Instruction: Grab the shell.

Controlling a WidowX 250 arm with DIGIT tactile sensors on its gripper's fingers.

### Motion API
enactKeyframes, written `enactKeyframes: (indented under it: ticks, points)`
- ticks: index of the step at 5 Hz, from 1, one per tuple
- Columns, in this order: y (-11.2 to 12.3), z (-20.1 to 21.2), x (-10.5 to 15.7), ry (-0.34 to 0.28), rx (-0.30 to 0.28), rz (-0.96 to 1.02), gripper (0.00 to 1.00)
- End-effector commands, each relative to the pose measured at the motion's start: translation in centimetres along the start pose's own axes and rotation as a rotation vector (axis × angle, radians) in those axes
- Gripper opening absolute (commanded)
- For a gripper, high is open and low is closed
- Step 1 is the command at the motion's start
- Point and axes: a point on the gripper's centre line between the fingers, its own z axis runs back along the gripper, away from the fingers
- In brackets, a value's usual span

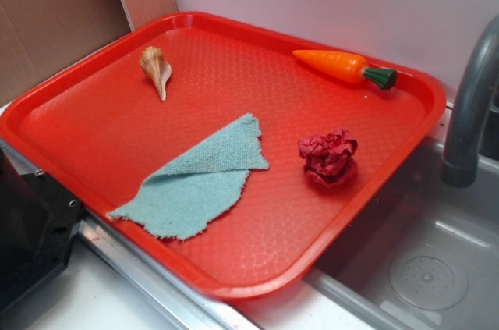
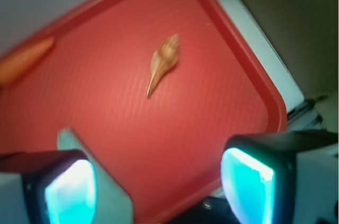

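The shell (image 1: 156,69) is a small tan-and-cream spiral conch lying on the red tray (image 1: 93,127) near its far left corner, thin point toward the front. In the wrist view the shell (image 2: 163,62) lies well ahead of my gripper (image 2: 159,187), which hangs above the tray's near edge. Both cyan-lit fingertips (image 2: 71,195) stand wide apart with nothing between them. The gripper itself just shows at the top-left edge of the exterior view.
A toy carrot (image 1: 343,66) lies at the tray's far right. A crumpled dark-red paper ball (image 1: 328,157) sits right of a folded teal cloth (image 1: 195,180). A grey faucet (image 1: 472,104) and sink (image 1: 421,267) are at the right; a black object (image 1: 31,228) stands at the left.
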Motion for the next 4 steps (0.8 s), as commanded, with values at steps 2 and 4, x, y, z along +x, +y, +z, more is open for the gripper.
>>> enactKeyframes:
  ticks: [2,4]
  points:
    - [2.3,-8.5,6.2,-0.142,-0.027,0.409,1.00]
    - [0.8,-15.0,8.0,-0.201,0.073,0.391,1.00]
